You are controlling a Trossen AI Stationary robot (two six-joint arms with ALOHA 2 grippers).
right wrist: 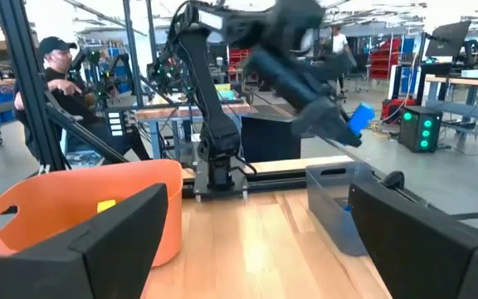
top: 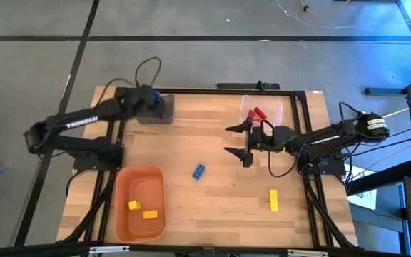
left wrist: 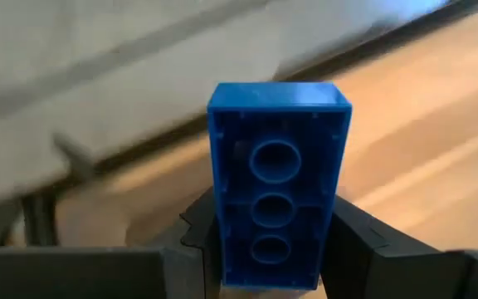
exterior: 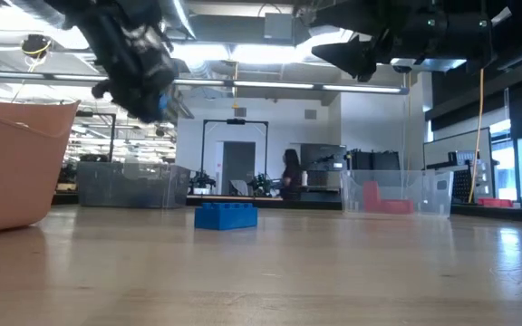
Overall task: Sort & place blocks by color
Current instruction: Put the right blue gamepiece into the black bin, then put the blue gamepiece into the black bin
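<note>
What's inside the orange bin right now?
Two small yellow plastic bricks lie on the floor of the orange plastic bin, near its middle. No other colours show; the high view sees its whole floor, nothing covered.

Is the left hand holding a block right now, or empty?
Holding. The left hand is clamped on a blue block, seen between its fingers in its wrist view.

**Left arm over the grey bin, right arm wide open mid-table**

Left gripper (top: 161,105) hangs above the grey bin (top: 154,116) at the table's far edge. Right gripper (top: 238,140) spreads its fingers beside the clear bin (top: 277,108), red block (top: 257,113) inside. Loose: one blue block (top: 199,171), one yellow block (top: 273,200). Orange bin (top: 123,207) carries two yellow pieces (top: 142,209).
</note>
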